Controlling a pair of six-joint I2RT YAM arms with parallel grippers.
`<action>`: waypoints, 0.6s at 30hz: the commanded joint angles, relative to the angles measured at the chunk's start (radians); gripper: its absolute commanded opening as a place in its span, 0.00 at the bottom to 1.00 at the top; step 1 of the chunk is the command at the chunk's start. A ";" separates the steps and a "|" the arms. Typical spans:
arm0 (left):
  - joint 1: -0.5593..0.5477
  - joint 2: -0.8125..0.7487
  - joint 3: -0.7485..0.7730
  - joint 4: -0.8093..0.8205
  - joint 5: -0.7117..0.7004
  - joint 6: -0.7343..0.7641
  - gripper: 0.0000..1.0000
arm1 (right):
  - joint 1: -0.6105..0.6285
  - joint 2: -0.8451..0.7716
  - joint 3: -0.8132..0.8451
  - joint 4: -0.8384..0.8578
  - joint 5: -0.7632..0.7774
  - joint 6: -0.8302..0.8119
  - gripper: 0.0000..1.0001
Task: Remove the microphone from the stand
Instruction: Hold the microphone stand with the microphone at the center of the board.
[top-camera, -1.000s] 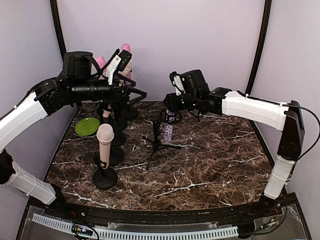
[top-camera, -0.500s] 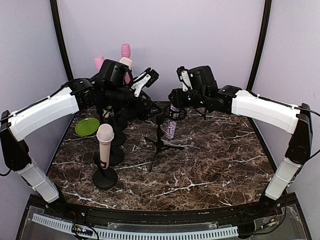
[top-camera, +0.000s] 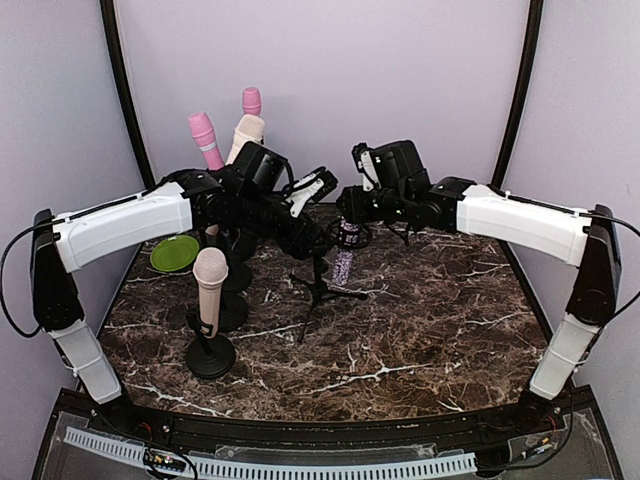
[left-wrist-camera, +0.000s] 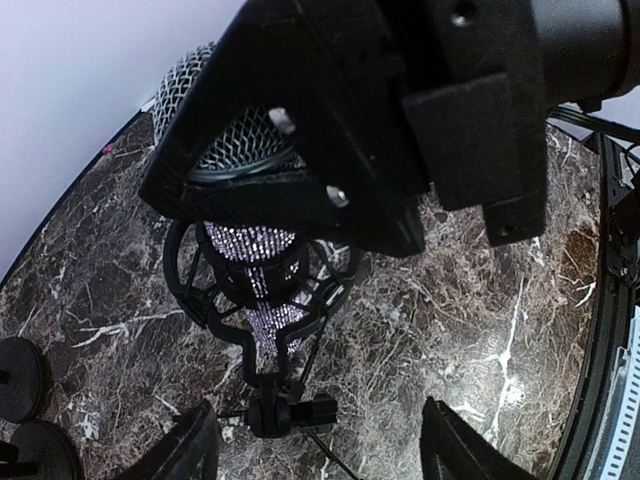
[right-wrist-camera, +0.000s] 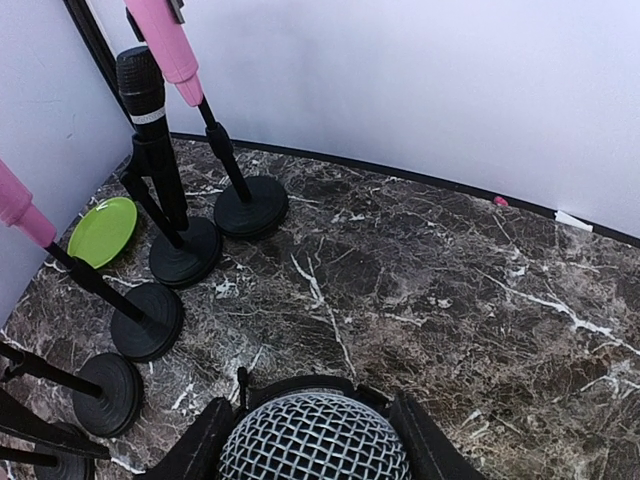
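The microphone (top-camera: 343, 262) has a glittery purple body and a silver mesh head. It sits upright in a black shock mount (left-wrist-camera: 250, 305) on a small tripod stand (top-camera: 318, 290) at mid table. My right gripper (top-camera: 347, 215) is over it from above, shut on the mesh head (right-wrist-camera: 315, 440), one finger on each side. In the left wrist view the purple body (left-wrist-camera: 250, 265) is still inside the mount ring. My left gripper (left-wrist-camera: 315, 455) is open, its fingers (left-wrist-camera: 190, 455) spread wide on either side of the stand's joint (left-wrist-camera: 285, 410) below the mount, touching nothing.
Several other microphones stand on round black bases at the left: a beige one (top-camera: 210, 285) in front, pink ones (top-camera: 203, 130) behind. Their bases (right-wrist-camera: 185, 250) crowd the left side. A green plate (top-camera: 174, 252) lies at far left. The tripod legs spread over the marble table (top-camera: 420, 330).
My left arm has swung right from the back-left microphones to the tripod stand, its open gripper now under the mount. My right gripper stays at the microphone's head.
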 joint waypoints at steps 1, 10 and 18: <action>-0.006 0.014 0.023 -0.024 -0.017 0.016 0.71 | 0.003 -0.012 -0.005 0.106 -0.019 0.032 0.21; -0.007 0.054 0.003 -0.019 -0.074 0.023 0.62 | 0.004 -0.023 -0.016 0.123 -0.049 0.045 0.21; -0.006 0.055 -0.034 -0.002 -0.055 0.031 0.41 | 0.004 -0.041 -0.013 0.119 -0.039 0.051 0.21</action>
